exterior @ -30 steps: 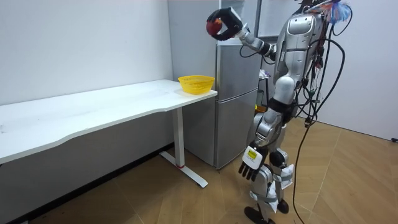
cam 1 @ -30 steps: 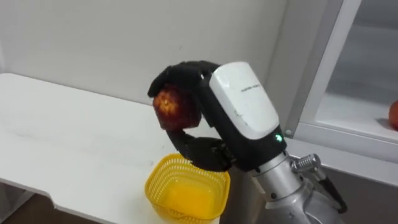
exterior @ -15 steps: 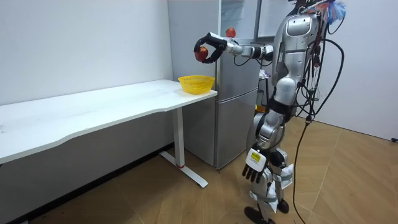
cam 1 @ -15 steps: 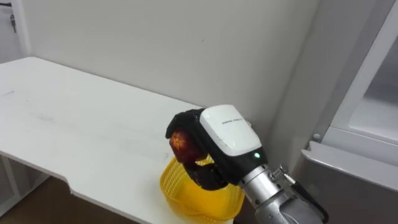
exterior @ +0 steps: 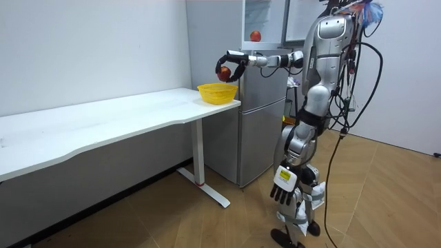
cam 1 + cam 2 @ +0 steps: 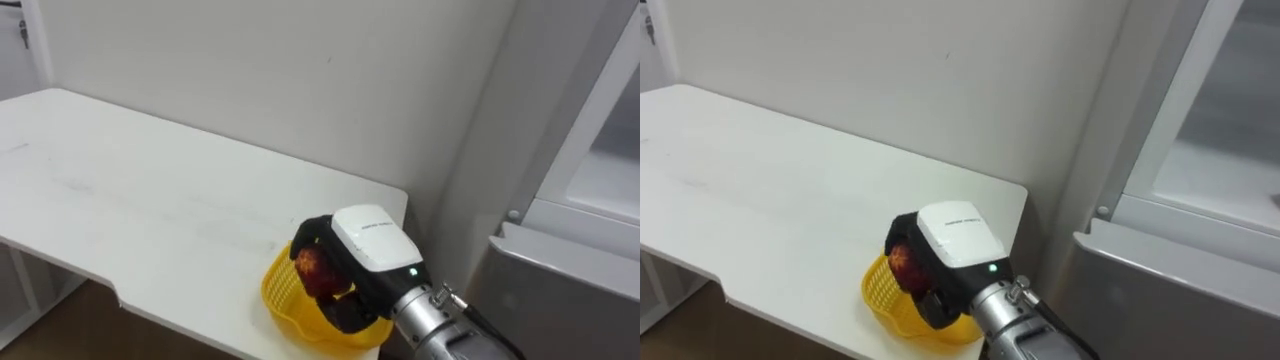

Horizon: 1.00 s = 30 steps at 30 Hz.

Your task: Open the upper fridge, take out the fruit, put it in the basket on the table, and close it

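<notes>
Apple point(image 6: 313, 268) half-hidden in right hand point(image 6: 366, 242) over yellow basket point(image 6: 277, 293)

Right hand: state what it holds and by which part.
The right hand holds a red apple, gripped round its sides, over the yellow basket. The left hand hangs open, empty.

No text, number or sign can be read. The one trace of print is a short dark line on the white cover at the back of the right hand point(image 6: 368, 238), just behind the fingers point(image 6: 312, 230); it is too small and faint to make out. Nothing else near the fingers bears any mark.
</notes>
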Tool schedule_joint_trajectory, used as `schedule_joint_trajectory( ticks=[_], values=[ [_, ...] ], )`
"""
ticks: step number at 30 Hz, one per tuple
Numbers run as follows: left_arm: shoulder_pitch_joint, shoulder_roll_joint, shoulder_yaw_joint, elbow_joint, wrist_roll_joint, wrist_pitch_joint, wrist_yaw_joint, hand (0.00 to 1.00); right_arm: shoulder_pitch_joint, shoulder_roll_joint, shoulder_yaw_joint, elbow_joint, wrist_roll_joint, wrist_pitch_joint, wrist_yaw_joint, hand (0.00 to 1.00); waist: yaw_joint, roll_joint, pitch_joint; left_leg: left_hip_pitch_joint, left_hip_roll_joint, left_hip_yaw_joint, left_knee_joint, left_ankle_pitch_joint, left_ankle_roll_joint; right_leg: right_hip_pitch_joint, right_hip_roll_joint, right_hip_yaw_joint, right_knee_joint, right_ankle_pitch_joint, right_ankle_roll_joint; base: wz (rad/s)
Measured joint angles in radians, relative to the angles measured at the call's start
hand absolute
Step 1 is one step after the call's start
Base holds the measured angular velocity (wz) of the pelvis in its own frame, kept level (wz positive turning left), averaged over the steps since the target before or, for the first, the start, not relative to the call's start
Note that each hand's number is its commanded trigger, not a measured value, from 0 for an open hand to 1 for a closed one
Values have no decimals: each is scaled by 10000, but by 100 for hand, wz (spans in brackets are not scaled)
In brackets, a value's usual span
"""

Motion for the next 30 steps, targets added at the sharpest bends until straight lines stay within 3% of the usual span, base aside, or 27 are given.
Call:
schedule_joint_trajectory(
  ticks=[5, 12, 14, 15, 21, 30],
  values=[
    [-34, 49, 1, 2, -23, -9, 2, 0, -11, -12, -3, 613, -1, 0, 1, 100, -5, -180, 9, -86, -17, -6, 67, 3, 6, -22, -32, -147, 1, 1, 2, 4],
    [-122, 163, 0, 3, -29, -12, 24, 0, -79, -12, -3, 988, 262, -21, -1, 100, 3, -170, 32, -148, -13, -6, 130, 10, 18, -85, -66, -123, 2, 1, 3, 0],
    [-129, 188, 1, 3, -28, -12, 34, 0, -104, -13, -3, 992, 272, -21, -1, 53, -8, -146, 50, -176, -13, -4, 135, 15, 28, -118, -67, -121, 7, 1, 3, 0],
    [-133, 186, 1, 2, -28, -12, 44, 0, -121, -15, -3, 998, 272, -21, -1, 0, -12, -117, 71, -204, -12, -5, 155, 16, 29, -121, -69, -123, 8, 1, 4, 0],
    [-135, 187, 9, 0, -27, -11, 59, 0, -134, -32, -4, 997, 288, -25, -1, 0, -8, -65, 106, -312, -18, -2, 168, 15, 28, -180, -52, -149, 9, 2, 4, 0],
    [-173, 187, 4, -8, -27, -7, 76, 0, -258, -52, -33, 1000, 298, -25, -28, 0, -9, -24, 86, -423, -28, -2, 187, 16, 28, -296, -11, -132, 5, 2, 4, 0]
  ],
)
